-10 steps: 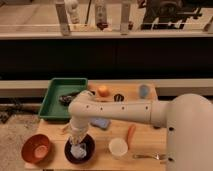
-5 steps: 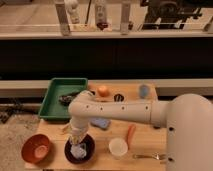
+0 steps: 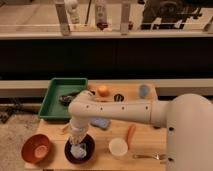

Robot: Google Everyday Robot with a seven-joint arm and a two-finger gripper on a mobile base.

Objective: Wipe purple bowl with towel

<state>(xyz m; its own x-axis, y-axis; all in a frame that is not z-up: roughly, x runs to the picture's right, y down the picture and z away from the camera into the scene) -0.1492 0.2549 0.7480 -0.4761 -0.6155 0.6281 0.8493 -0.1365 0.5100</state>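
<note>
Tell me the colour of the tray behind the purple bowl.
Green tray, camera view; the pincer is down over the purple bowl.

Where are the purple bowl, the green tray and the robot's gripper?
purple bowl (image 3: 90, 150), camera view, on its right rim.
green tray (image 3: 47, 100), camera view, on its left wall.
gripper (image 3: 77, 141), camera view, on its tip, down inside the purple bowl.

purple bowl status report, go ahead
Hand down in purple bowl, on the towel. Towel bunched inside the bowl. Orange bowl and white cup flank it, both apart.
</note>
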